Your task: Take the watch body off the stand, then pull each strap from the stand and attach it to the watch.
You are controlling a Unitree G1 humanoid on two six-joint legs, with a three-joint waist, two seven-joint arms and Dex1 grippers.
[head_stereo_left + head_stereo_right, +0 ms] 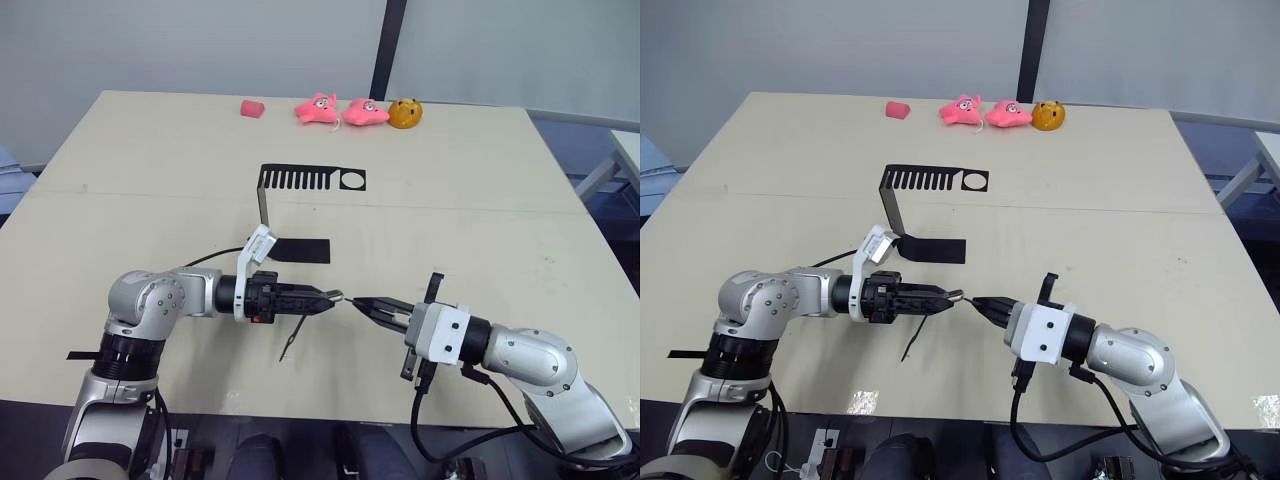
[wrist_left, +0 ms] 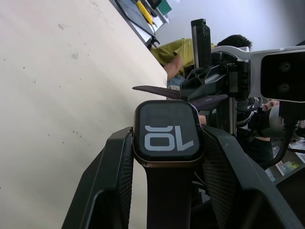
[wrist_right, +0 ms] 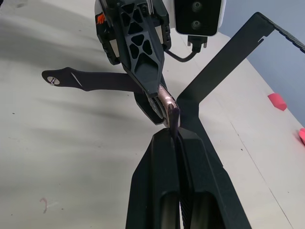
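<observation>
Step in hand looks like seating the second strap: the right gripper (image 1: 362, 304) should hold the thin dark purple strap (image 3: 174, 117) in line with the lug slot and slide it in straight, without twisting. Its fingers are pressed together, pinching that strap's end. The left gripper (image 1: 326, 297) clamps the small coppery-rimmed black-screen watch body (image 2: 167, 135) between its pads (first strap (image 1: 293, 339) already hanging below). Farther back, the thin black sheet-metal stand (image 1: 300, 180) sits bare on the table.

Watch body (image 2: 167, 136): black screen, white digits, coppery-grey rim, between the left gripper's (image 1: 333, 297) black fingers. Strap (image 3: 95, 80) hanging off it: dark purple-black, silver pin at the tip. Second strap (image 3: 174, 118) in the right gripper (image 1: 362, 303): dark purple. Stand (image 1: 300, 180) beyond both: black, comb-slotted. Table (image 1: 500, 200): beige.
</observation>
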